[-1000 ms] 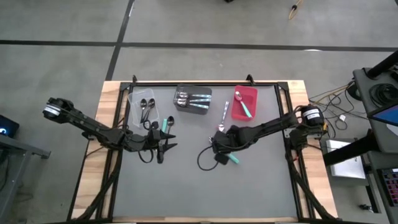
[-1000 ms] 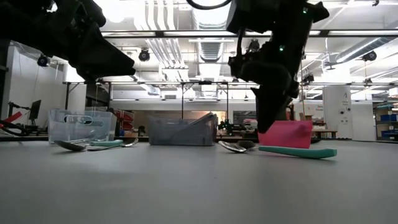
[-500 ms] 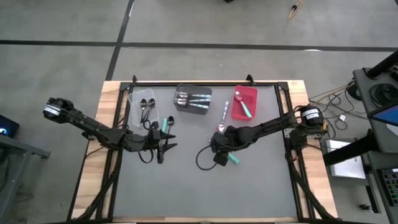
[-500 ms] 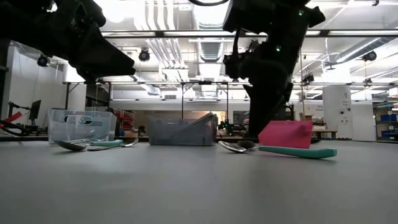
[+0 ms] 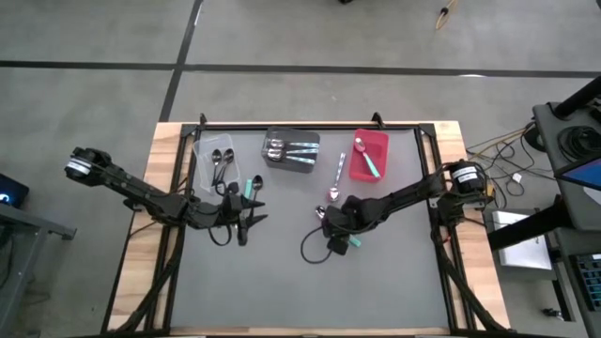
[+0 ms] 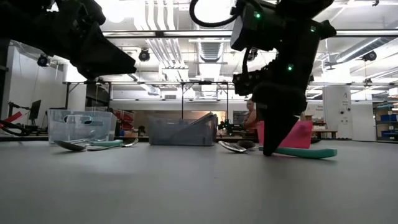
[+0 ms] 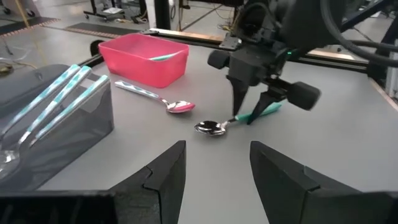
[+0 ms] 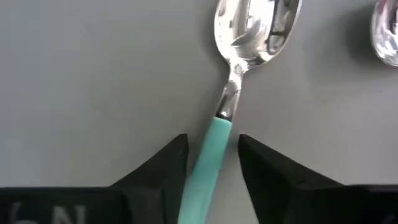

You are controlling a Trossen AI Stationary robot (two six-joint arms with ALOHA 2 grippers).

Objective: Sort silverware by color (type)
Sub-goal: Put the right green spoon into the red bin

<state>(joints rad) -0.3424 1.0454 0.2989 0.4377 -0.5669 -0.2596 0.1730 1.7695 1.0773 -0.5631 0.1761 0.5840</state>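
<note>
Teal spoon [image 5: 349,241] is what I'm after. From above, my right gripper [image 5: 336,232] has dropped and slid a bit toward me compared with a second ago, and now sits right over the spoon, near the red bin [image 5: 369,155] on its near side. Left gripper [image 5: 246,223] hasn't budged, parked well off to the left of that bin, by the clear one.

Low view: my right fingers now reach down to the table at the teal handle [image 6: 297,152], just in front of the red bin [image 6: 286,134]; half a second back they hung higher.

Left wrist: left fingers [image 7: 163,176] spread apart, holding nothing, spoon [image 7: 239,121] lying near the red bin [image 7: 144,58].

Right wrist: handle [image 8: 206,158] sits between my parted fingers [image 8: 163,168], not pinched yet. So I'm lined up, and closing looks like the next move.
</note>
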